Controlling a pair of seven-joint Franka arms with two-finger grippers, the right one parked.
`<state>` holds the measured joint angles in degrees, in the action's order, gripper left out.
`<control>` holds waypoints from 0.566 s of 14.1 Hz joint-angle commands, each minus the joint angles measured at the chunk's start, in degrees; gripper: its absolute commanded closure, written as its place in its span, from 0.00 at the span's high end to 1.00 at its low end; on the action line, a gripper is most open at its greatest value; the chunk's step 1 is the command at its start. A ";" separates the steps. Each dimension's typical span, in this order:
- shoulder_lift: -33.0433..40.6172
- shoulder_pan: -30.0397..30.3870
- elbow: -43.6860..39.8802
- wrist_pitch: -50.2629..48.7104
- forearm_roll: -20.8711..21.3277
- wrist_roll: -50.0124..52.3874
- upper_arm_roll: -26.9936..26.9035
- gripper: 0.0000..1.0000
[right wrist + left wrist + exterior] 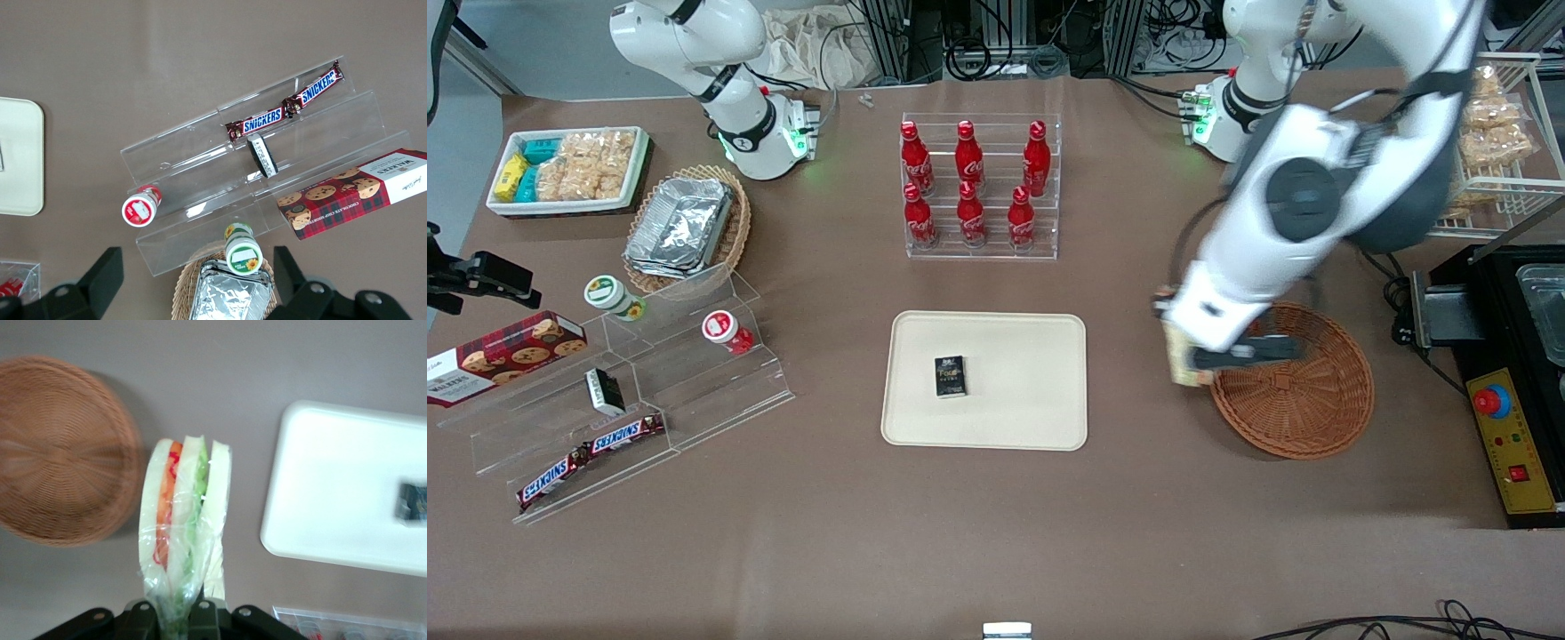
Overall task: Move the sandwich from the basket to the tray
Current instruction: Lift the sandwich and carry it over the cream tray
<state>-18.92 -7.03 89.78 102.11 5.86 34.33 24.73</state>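
Observation:
My left gripper (1199, 359) is shut on the narrow wrapped end of the sandwich (1181, 354), held in the air above the table between the reddish-brown basket (1307, 400) and the cream tray (1023, 382), just off the basket's rim. In the left wrist view the sandwich (183, 520) sticks out from the gripper (179, 617), showing pale bread with orange-red and green layers under clear wrap. The basket (60, 450) looks empty. The tray (333, 487) carries a small dark box (413, 501), also seen in the front view (951, 376).
An acrylic rack of red cola bottles (980, 191) stands farther from the front camera than the tray. A control box with a red button (1507, 436) sits toward the working arm's end. A stepped acrylic shelf with snacks (623, 391) and a tan basket of foil containers (689, 227) lie toward the parked arm's end.

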 commanded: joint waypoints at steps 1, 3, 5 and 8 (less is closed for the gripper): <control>-12.85 -6.05 -11.09 -1.03 0.73 -1.10 -0.56 0.00; -18.49 -8.43 -15.32 -0.07 0.82 -1.19 -0.65 0.00; -21.06 -10.97 -15.52 3.26 3.96 -0.76 -0.74 0.00; -24.92 -13.09 -15.34 6.60 6.71 -0.23 -0.83 0.00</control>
<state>-41.30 -18.25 76.89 108.07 11.05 34.03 24.52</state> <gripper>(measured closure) 0.837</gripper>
